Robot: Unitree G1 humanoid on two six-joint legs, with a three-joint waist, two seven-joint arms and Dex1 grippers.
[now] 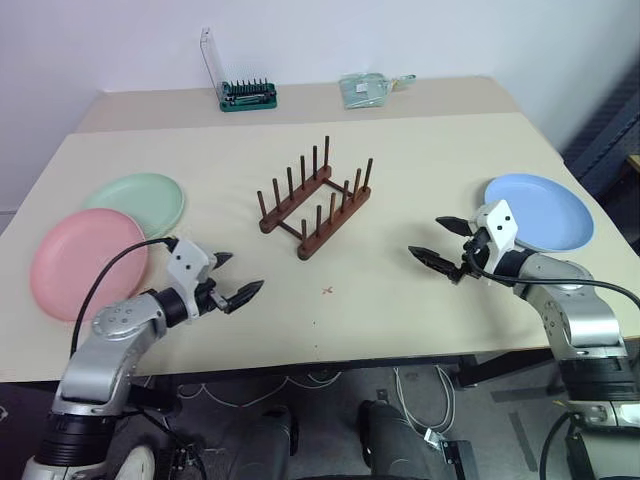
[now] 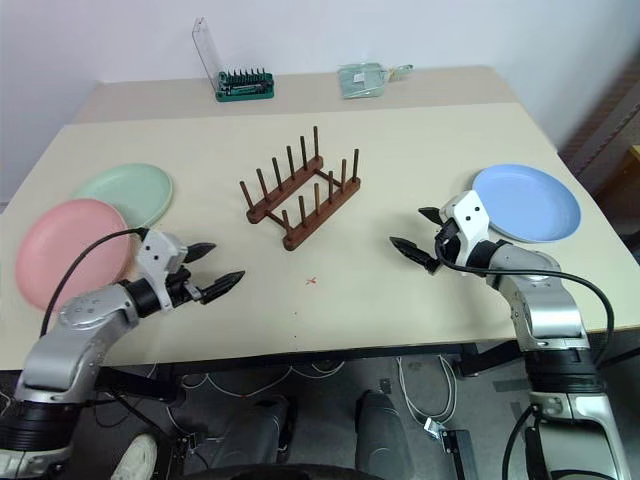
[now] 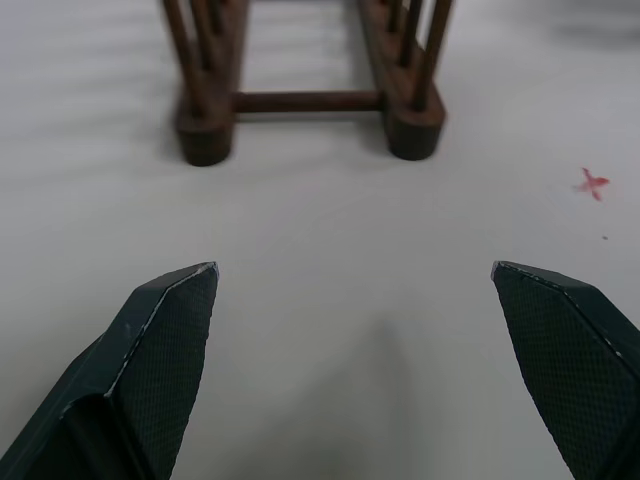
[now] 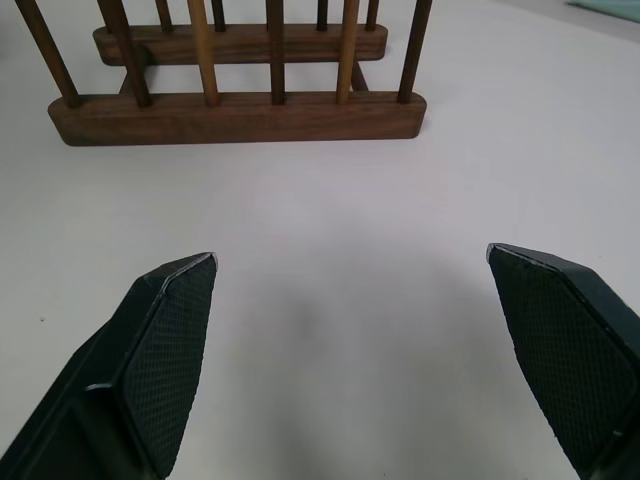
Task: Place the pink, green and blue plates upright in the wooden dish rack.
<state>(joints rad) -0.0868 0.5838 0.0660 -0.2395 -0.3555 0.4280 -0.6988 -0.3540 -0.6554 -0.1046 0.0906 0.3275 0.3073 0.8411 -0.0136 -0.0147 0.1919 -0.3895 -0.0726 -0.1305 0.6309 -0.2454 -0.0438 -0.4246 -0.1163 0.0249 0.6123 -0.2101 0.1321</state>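
- The small dark brown wooden dish rack [image 1: 316, 200], with two base rails and two rows of thin upright pegs, is seen standing empty near the middle of the beige table [image 1: 400, 150], set at a slant to the table's edges.
- The round, shallow, salmon pink plate [image 1: 85, 262] is laid flat at the near left of the table.
- The round, shallow, pale mint green plate [image 1: 140, 200] is laid flat just beyond the pink one; its near edge is overlapped by the pink plate's rim.
- The round, shallow, light blue plate [image 1: 540, 212] is laid flat at the right of the table, well apart from the rack.
- The left tool [image 1: 238, 278] is held above the table to the near left of the rack, just right of the pink plate; its two black fingers [image 3: 165, 340] are spread wide and nothing is held between them.
- The right tool [image 1: 442, 243] is held above the table to the near right of the rack, just beside the blue plate's left edge; its fingers [image 4: 170, 350] are likewise spread wide and empty.
- A small red cross mark [image 1: 327, 291] is seen on the table, near of the rack and between the two tools.
- At the far edge, a green tool holder with a raised clear lid [image 1: 240, 92] and a pale green packet [image 1: 365, 89] are set down.
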